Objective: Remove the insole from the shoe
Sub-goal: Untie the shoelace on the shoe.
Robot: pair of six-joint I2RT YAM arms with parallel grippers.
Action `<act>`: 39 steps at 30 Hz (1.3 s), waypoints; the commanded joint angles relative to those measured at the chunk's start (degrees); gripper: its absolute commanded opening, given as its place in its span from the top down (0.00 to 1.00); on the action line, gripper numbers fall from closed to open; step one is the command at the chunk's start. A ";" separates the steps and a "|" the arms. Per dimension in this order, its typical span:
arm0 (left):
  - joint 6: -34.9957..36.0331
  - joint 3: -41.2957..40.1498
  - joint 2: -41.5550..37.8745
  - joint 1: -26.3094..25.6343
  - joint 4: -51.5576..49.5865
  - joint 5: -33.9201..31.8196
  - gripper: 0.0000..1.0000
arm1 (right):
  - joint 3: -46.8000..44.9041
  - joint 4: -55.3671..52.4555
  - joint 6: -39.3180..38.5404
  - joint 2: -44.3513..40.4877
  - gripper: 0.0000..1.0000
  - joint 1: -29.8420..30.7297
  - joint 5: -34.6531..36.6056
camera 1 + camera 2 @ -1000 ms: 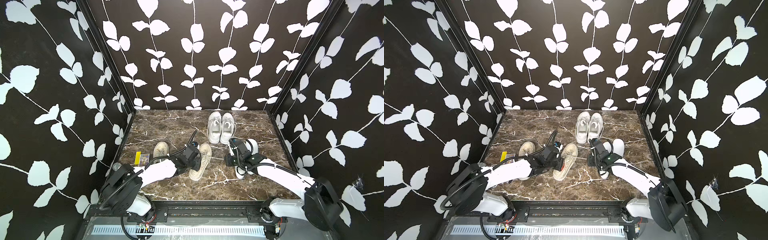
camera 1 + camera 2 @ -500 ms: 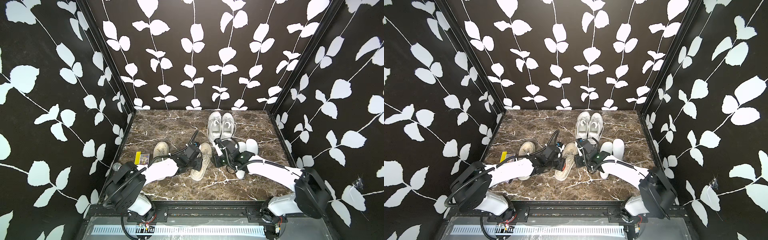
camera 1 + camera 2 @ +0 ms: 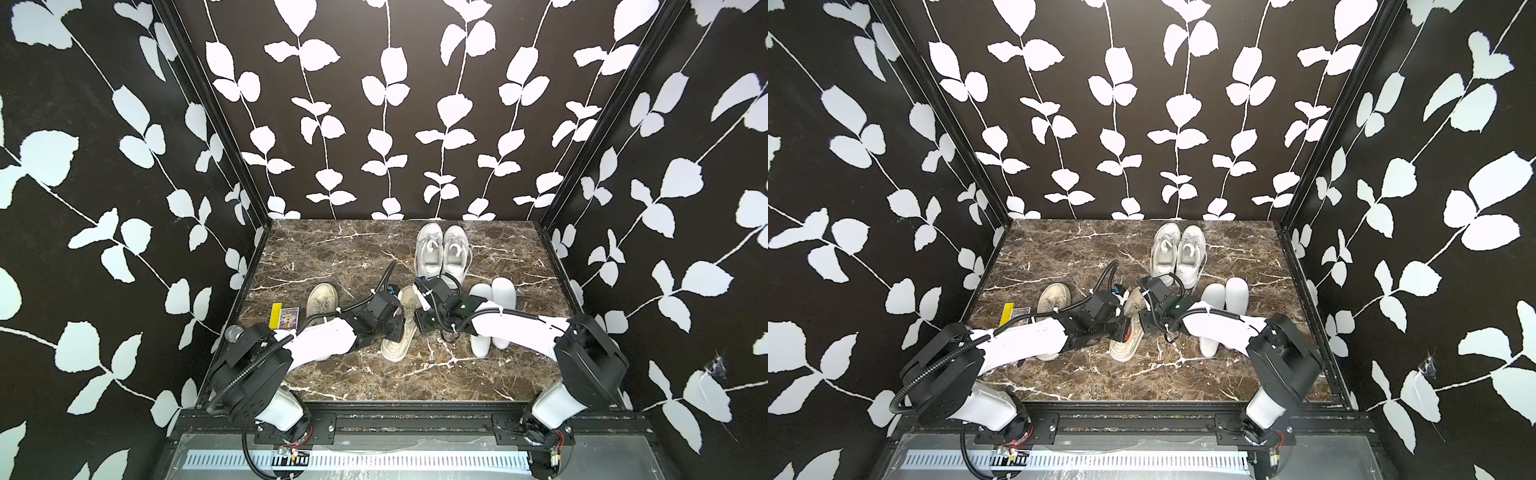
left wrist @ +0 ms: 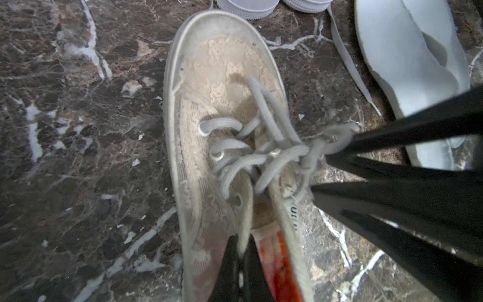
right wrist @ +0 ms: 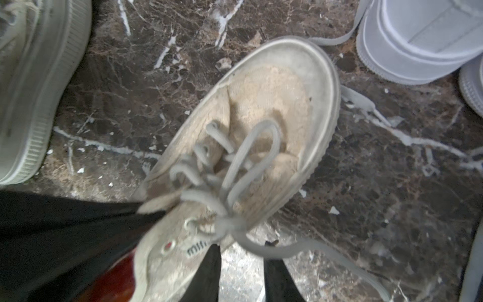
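Dirty beige laced shoe upright, middle of table; orange insole inside, at heel opening.

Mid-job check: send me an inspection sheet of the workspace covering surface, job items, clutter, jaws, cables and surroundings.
Surface: brown marble tabletop, with small white crumbs scattered on it.
Job's things: beige shoe upright and laced; orange insole not out, showing inside the opening.
Clutter: second beige shoe; white sneakers; two loose white insoles; yellow card; picture card.
Grippers: left gripper has its jaws shut on the shoe's opening edge; right gripper has its jaws open beside the lace knot.
Cables: black hose arches above the left wrist.
Surroundings: black walls with white leaves; nothing else seen.
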 commanded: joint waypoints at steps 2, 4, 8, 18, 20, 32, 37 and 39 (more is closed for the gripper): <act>-0.02 -1.06 -1.21 -0.05 1.76 0.45 1.00 | 2.15 -1.39 -1.33 1.71 0.77 0.17 2.42; -0.28 -1.19 -1.38 -0.05 1.76 0.17 1.00 | 2.25 -1.65 -1.29 1.83 0.82 0.19 2.28; -0.61 -1.38 -1.66 0.00 1.76 -0.45 1.00 | 1.74 -1.91 -1.15 1.38 0.92 0.16 2.11; -1.02 -1.67 -3.13 0.02 0.66 -3.05 1.00 | -2.31 -0.51 1.19 -1.42 1.00 0.09 6.74; -1.30 -1.63 -3.51 0.07 -0.05 -4.47 1.00 | -3.39 -1.33 2.21 -4.13 1.00 0.08 8.27; -2.13 -2.16 -4.56 0.25 -0.15 -6.50 1.00 | -13.17 -4.35 8.94 -14.43 1.00 -5.52 13.67; -1.56 -1.63 -4.22 0.28 0.00 -5.29 1.00 | -13.02 3.87 2.46 -14.13 0.99 -5.16 -0.96; -1.47 -1.48 -4.06 0.26 0.10 -4.94 1.00 | -10.89 4.22 0.55 -12.27 0.91 -3.68 -2.80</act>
